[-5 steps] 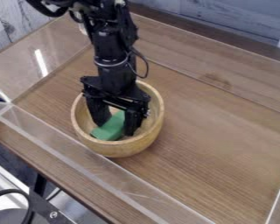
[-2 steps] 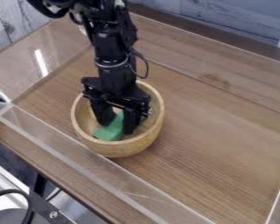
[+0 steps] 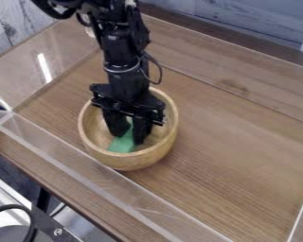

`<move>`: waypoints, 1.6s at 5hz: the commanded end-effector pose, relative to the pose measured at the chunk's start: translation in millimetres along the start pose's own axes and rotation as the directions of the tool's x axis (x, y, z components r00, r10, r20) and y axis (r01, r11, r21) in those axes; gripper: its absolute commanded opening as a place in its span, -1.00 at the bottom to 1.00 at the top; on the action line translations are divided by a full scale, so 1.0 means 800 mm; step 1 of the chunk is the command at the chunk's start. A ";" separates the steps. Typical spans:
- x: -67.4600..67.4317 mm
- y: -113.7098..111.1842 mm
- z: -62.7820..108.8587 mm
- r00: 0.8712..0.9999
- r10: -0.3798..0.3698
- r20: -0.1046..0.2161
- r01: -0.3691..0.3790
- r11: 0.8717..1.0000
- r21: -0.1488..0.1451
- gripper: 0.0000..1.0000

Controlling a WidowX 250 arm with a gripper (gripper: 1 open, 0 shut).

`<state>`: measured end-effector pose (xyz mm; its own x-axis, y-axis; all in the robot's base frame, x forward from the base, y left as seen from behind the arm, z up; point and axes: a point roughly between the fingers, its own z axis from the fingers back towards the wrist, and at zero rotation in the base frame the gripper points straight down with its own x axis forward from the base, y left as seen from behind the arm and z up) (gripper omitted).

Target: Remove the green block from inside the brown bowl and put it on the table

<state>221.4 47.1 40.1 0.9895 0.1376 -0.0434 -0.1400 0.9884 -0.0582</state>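
Note:
The brown bowl (image 3: pixel 165 149) sits on the table (image 3: pixel 230 132) left of centre. Inside it lies the green block (image 3: pixel 121 145), only partly visible between the black fingers. My gripper (image 3: pixel 126 135) points straight down into the bowl, and its fingers have closed in against the block's sides. The block still rests low in the bowl.
Low clear acrylic walls (image 3: pixel 65 180) border the table at the front and left. Bare wood-grain surface stretches to the right of the bowl (image 3: pixel 242 161). The black arm (image 3: pixel 116 38) rises from the bowl toward the upper left.
The fingers have drawn together from a wide spread to a narrow grip around the green block. The arm has stayed in place over the bowl.

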 end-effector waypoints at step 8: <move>0.013 -0.006 0.023 1.000 0.008 0.004 -0.008 1.000 -0.016 -1.00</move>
<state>219.9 43.2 47.3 0.9844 0.1487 -0.0944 -0.1561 0.9847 -0.0768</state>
